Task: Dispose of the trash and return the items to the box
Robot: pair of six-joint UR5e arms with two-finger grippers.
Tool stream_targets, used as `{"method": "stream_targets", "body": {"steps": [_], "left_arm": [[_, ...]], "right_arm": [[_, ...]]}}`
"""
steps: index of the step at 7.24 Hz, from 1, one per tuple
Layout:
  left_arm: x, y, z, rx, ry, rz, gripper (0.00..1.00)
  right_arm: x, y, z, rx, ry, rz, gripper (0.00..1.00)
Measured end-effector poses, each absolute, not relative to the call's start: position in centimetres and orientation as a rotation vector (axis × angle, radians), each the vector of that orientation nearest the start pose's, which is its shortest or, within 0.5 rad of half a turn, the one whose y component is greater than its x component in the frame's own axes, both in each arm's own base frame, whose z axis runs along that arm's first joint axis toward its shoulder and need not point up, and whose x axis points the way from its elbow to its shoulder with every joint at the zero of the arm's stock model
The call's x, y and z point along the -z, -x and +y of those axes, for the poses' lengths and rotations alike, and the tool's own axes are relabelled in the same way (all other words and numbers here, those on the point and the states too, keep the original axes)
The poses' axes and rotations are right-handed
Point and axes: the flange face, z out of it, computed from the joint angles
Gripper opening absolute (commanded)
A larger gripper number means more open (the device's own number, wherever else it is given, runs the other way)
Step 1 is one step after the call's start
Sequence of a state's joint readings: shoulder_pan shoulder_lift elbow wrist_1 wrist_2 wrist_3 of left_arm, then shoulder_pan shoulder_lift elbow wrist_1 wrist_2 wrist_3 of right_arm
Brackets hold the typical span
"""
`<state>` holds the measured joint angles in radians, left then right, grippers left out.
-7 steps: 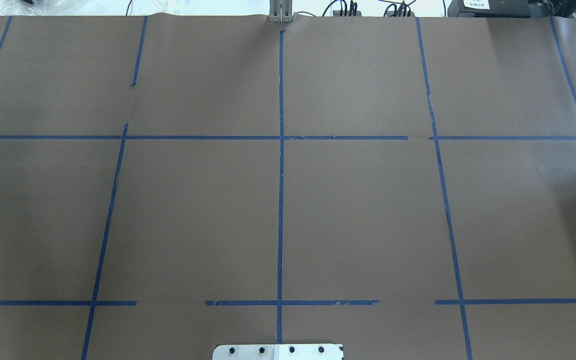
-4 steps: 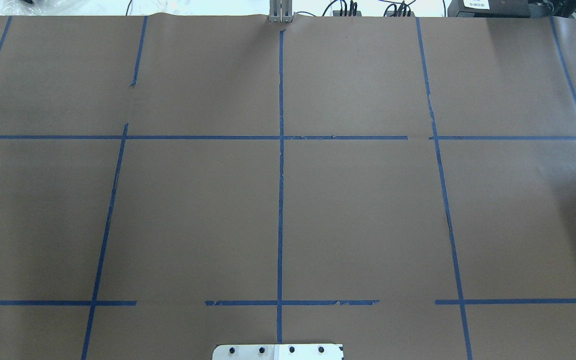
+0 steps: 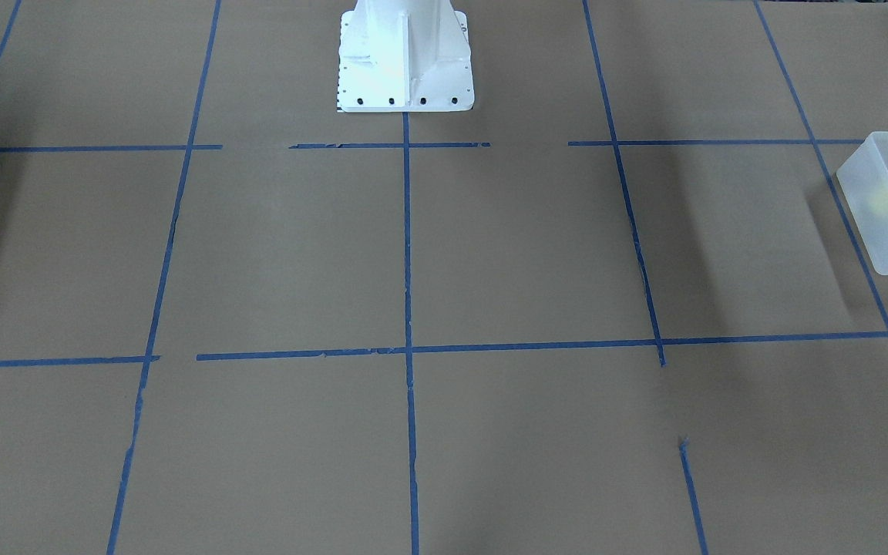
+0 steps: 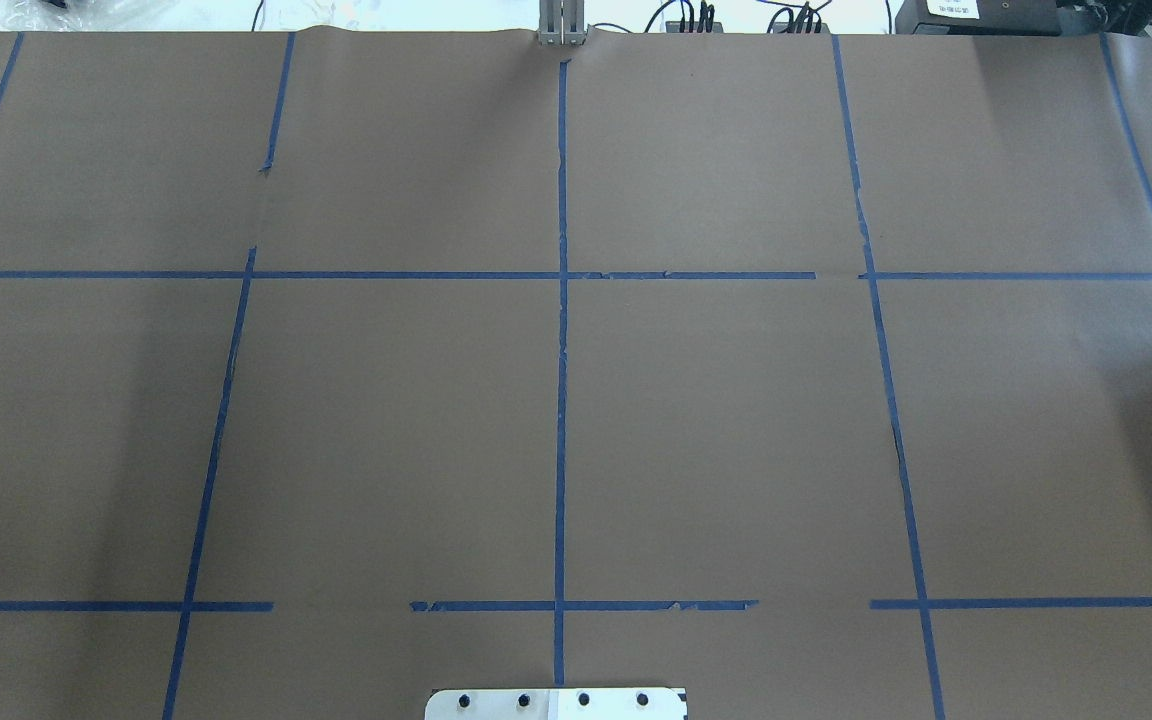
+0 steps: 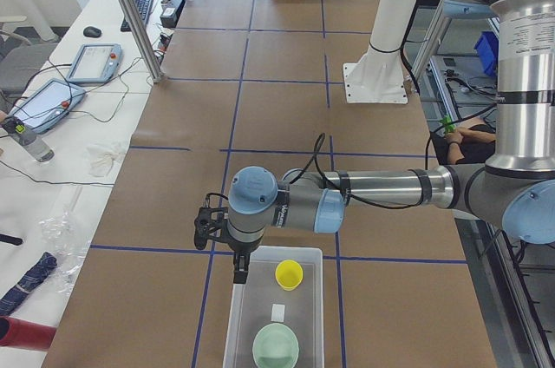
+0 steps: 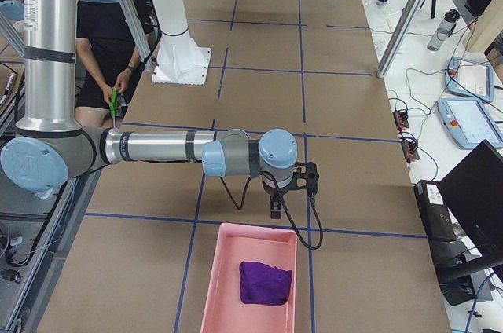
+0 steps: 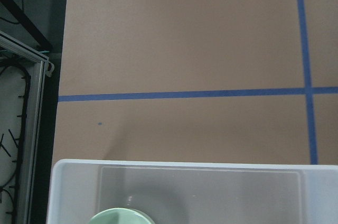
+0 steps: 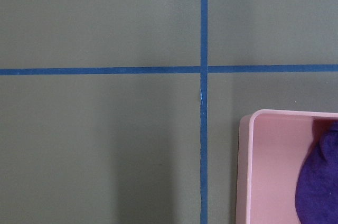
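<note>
We are looking at a robotics lab. A long table [image 4: 736, 400] is papered brown and gridded with blue tape [image 4: 561, 400]. Teach pendants [image 5: 93, 62] lie on the white bench [image 5: 61, 155] at the left side view's left edge, beside an aluminium post [image 5: 134, 16].

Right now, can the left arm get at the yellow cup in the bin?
Probably yes: the left gripper hangs over one end of the open-topped bin, the yellow cup sits just beside it, and nothing covers the cup.
</note>
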<state>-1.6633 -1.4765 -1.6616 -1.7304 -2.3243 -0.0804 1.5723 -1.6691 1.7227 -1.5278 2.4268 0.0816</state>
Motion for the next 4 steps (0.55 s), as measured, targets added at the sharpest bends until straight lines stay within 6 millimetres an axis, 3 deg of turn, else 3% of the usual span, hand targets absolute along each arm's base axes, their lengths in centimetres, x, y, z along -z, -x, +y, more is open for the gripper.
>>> {"method": "stream_targets", "body": {"steps": [4], "left_arm": [[-61.5, 6.9, -46.3, 0.096, -0.128, 0.776, 1.00]], "right_arm": [[-62.0, -5.9, -45.5, -0.038, -0.056, -0.859, 1.00]]}}
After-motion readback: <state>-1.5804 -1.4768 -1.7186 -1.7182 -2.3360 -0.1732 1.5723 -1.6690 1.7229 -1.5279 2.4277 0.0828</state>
